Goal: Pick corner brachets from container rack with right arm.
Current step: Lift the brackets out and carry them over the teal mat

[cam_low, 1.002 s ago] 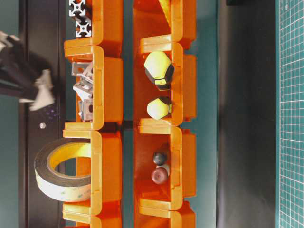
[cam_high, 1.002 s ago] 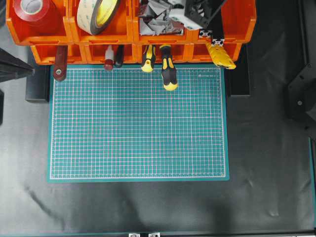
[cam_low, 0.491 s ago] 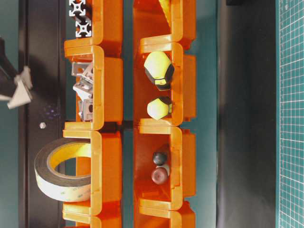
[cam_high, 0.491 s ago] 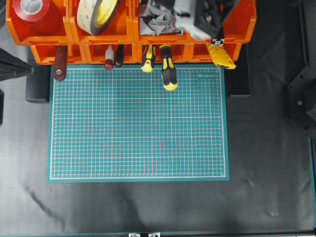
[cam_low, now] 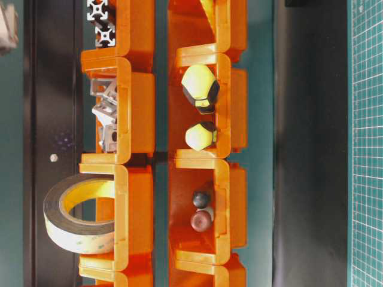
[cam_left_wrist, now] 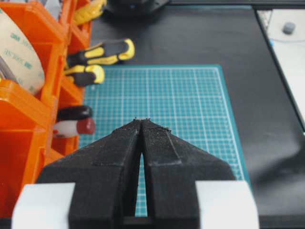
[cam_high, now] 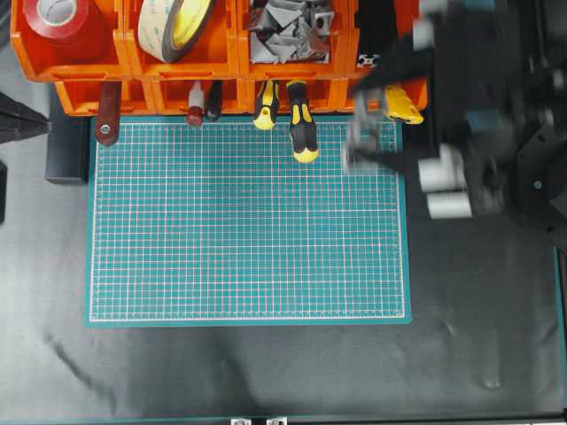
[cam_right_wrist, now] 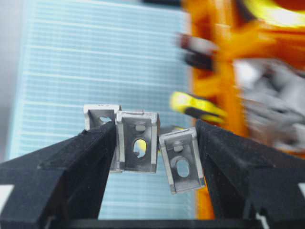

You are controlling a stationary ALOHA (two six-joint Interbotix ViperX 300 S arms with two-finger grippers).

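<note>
Black boxy right gripper, clamped on small silver-grey cast-metal corner brachets, now withdrawn from bright orange plastic container rack; pick apparently achieved.

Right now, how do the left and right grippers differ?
The left gripper has its jaws shut together and empty; the right gripper has its jaws spread, clamping several corner brackets. The left hangs beside the orange container rack near the mat; the right is blurred over the mat's corner. Both have black jaws.
</note>
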